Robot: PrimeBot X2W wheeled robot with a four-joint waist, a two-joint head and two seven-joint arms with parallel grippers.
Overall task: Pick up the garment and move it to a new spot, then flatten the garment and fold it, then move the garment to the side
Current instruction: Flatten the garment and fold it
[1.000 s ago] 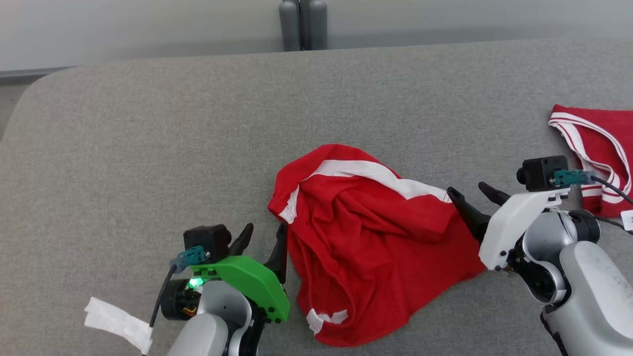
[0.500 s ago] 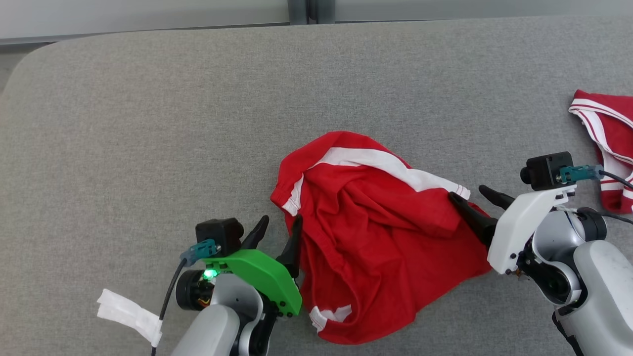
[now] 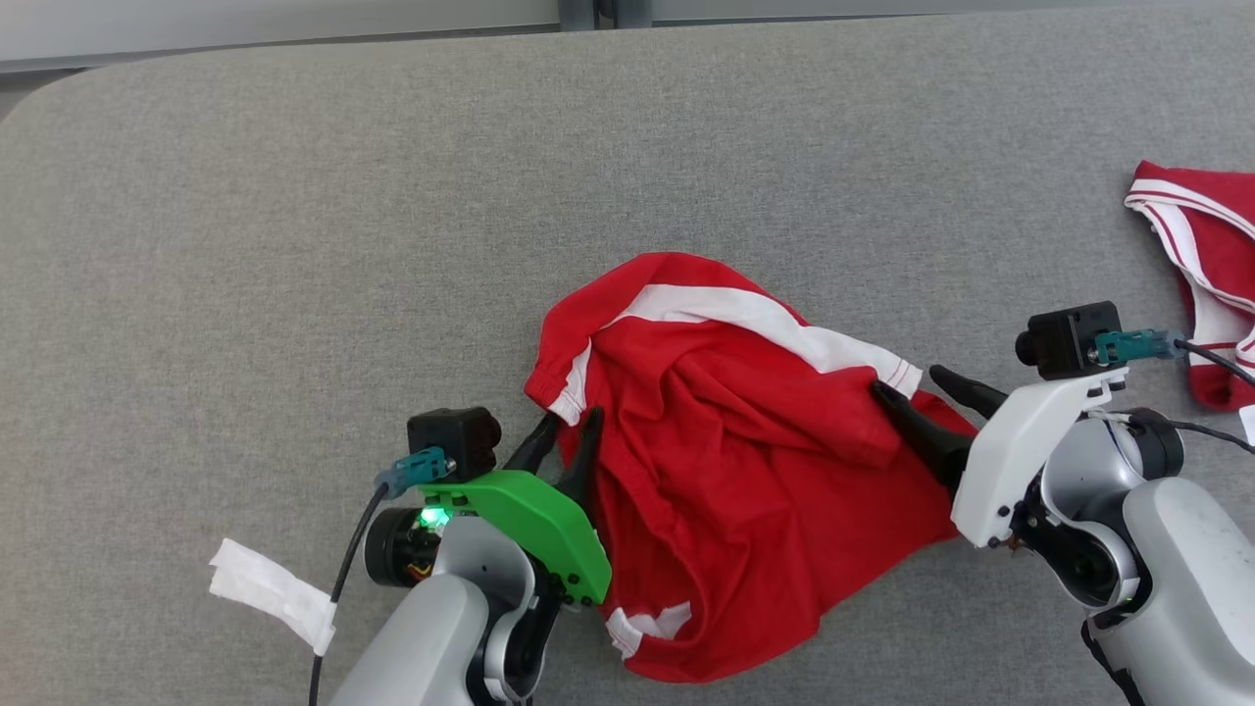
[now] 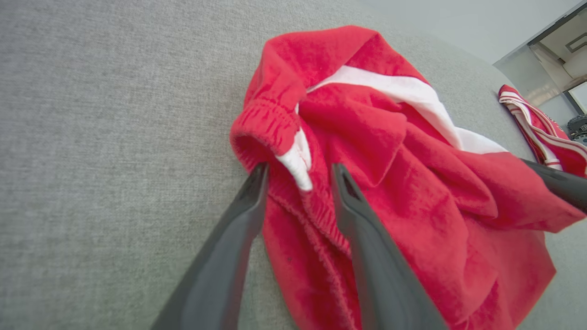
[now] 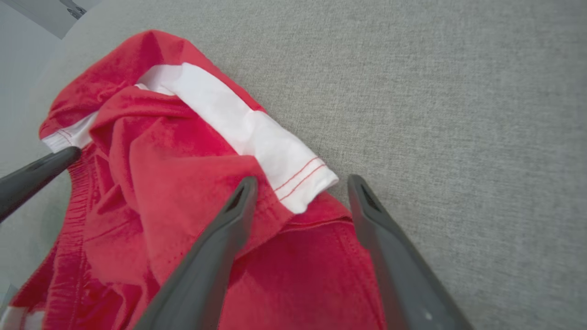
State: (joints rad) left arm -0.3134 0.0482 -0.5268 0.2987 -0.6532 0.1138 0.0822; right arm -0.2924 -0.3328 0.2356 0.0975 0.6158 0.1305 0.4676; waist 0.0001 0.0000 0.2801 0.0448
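The left claw (image 3: 569, 424) stands partly open, its jaws set fairly narrow astride the ribbed waistband edge of the red garment (image 3: 726, 471). In the left wrist view this claw (image 4: 298, 172) has one finger at the outer side of the band and the other lying on the cloth, with a small white patch between them. The jaws are not clamped on the fabric.

The right claw (image 3: 906, 379) is spread wide at the garment's opposite side. In the right wrist view it (image 5: 302, 179) straddles the end of the white stripe.

The garment lies crumpled near the front middle of the grey fabric-covered tabletop (image 3: 294, 245), between the two claws. A second red piece with white stripes (image 3: 1201, 284) lies well apart at the right edge. A white strip (image 3: 270, 593) rests beside the left arm.
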